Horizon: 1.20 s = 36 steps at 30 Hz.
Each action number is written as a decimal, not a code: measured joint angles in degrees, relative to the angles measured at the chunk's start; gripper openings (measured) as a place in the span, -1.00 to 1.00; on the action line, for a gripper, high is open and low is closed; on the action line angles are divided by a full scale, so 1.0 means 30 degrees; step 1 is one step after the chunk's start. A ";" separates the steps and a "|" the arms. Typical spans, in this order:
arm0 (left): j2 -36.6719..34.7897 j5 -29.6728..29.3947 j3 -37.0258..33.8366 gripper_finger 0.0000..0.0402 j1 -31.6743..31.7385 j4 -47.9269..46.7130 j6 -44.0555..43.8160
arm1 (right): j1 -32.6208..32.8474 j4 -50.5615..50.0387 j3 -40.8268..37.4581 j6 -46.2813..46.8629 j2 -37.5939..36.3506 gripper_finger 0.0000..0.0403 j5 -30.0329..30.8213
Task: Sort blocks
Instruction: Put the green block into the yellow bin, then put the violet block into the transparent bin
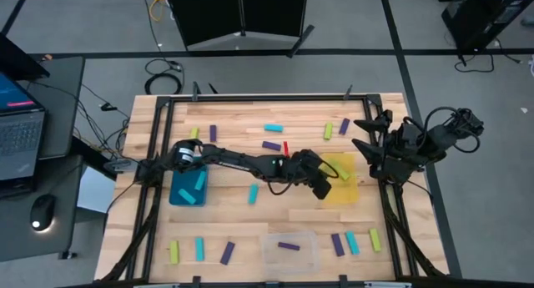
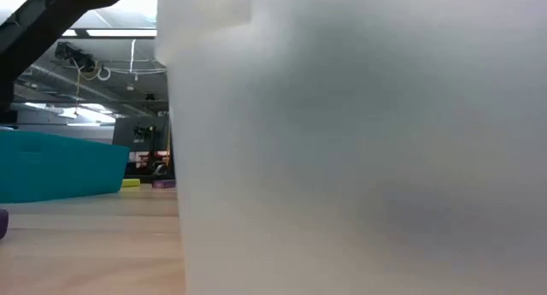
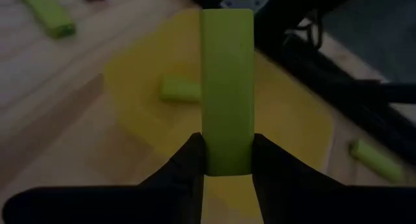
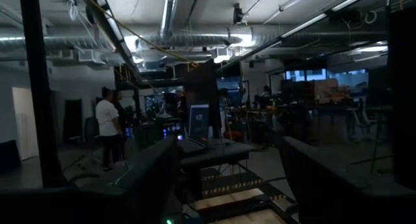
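My left gripper (image 3: 227,152) reaches across the table to the yellow bin (image 1: 346,192) and is shut on a yellow-green block (image 3: 226,81) above that bin's floor (image 3: 286,120). Another yellow-green block (image 3: 181,89) lies flat in the bin. Loose blocks lie on the wood: cyan (image 1: 253,193), purple (image 1: 271,144), yellow-green (image 1: 329,131). Cyan blocks lie in the teal bin (image 1: 177,196), and a purple one (image 1: 289,246) in the clear bin (image 1: 271,256). My right gripper (image 1: 367,142) waits open at the table's right edge. My left gripper pinches the yellow-green block between its two fingers (image 3: 188,160) at the block's near end (image 3: 226,162). The fingers lie along the block, which sticks out straight ahead of them. It is lifted clear, over the yellow bin.
More blocks lie in a row near the table's near edge, such as yellow-green (image 1: 173,251), cyan (image 1: 200,248) and purple (image 1: 337,244). A small red piece (image 1: 285,148) sits beside my left arm. In the low view the clear bin's wall (image 2: 359,158) blocks most of the picture.
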 joint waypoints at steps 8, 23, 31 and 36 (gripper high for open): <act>0.1055 0.1784 0.0034 -0.45 0.0404 0.3011 -0.0389 | 0.0006 0.0257 0.0000 0.0002 0.0122 0.41 0.0027; 0.0882 0.1443 0.0019 0.14 0.0098 0.3937 0.1908 | 0.0009 -0.0128 0.0000 0.0327 0.0122 0.41 0.0071; -0.1962 -0.2561 -0.0844 0.03 -0.1038 0.1828 0.4704 | 0.0009 -0.2240 0.0000 0.1649 0.0400 0.41 0.1003; -0.4611 -0.3020 -0.3400 -0.01 -0.1873 0.1778 0.4687 | 0.0009 -0.2292 0.0000 0.1933 0.0862 0.41 0.1004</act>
